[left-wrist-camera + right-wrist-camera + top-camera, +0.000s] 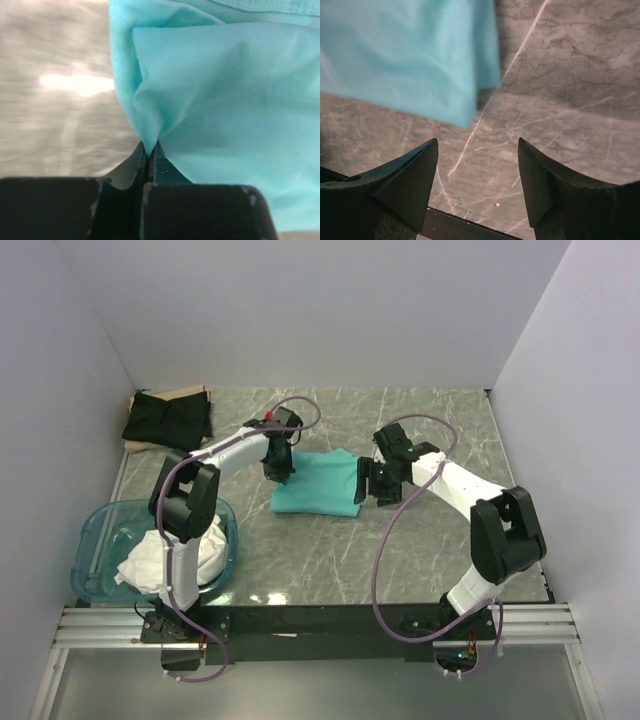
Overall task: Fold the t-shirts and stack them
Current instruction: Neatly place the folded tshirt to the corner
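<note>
From above, the teal shirt (318,483) lay partly folded in the middle of the bench (420,560). Left wrist: the left pincer (150,147) pinched its edge tight — it should pull slow and flat. Right wrist: the right pincer (477,150) gaped empty beside it.

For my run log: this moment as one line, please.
left fingers: shut on mint-teal t-shirt | right fingers: open, empty | black t-shirt: far-left corner

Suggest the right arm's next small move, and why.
Probably nudge the right gripper forward and close on the nearest corner of the mint-teal cloth t-shirt. Its jaws stand open over the grey marble tabletop, short of the cloth, while the left gripper is shut on the shirt's other side.
</note>
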`<state>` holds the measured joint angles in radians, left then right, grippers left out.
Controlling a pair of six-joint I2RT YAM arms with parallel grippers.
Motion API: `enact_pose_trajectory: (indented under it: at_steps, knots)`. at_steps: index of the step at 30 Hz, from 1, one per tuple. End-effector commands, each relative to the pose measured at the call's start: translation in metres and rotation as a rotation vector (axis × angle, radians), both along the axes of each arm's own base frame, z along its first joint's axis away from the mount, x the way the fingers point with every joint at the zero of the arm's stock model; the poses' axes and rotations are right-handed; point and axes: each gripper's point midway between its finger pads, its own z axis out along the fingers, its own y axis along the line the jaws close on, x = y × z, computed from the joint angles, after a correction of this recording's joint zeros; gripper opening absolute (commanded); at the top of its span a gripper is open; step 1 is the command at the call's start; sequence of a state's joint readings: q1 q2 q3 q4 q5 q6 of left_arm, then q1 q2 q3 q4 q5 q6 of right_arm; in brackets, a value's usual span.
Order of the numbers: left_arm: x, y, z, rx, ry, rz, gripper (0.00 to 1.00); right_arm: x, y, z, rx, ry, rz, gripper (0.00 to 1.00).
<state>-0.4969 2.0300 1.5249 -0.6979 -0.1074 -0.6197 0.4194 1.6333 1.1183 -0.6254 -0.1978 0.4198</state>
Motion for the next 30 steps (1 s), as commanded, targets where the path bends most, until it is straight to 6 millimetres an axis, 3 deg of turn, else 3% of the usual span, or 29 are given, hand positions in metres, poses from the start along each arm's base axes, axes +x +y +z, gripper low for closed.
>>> enact_pose_trajectory:
  at_steps: [1, 12, 22, 30]
  knots:
    - [0.02, 0.048, 0.028, 0.252, -0.067, 0.027, 0.0, 0.006, -0.002, 0.037, 0.001, -0.096, 0.008, 0.72]
    - [0.07, 0.11, 0.099, 0.464, -0.177, 0.132, 0.0, 0.007, -0.003, 0.075, 0.028, -0.158, 0.023, 0.72]
    - [0.104, 0.164, 0.114, 0.622, -0.167, 0.133, 0.0, 0.002, -0.004, 0.068, 0.091, -0.132, -0.04, 0.72]
    - [0.127, 0.213, 0.126, 0.554, -0.208, 0.231, 0.0, 0.012, -0.003, 0.067, 0.086, -0.118, -0.05, 0.72]
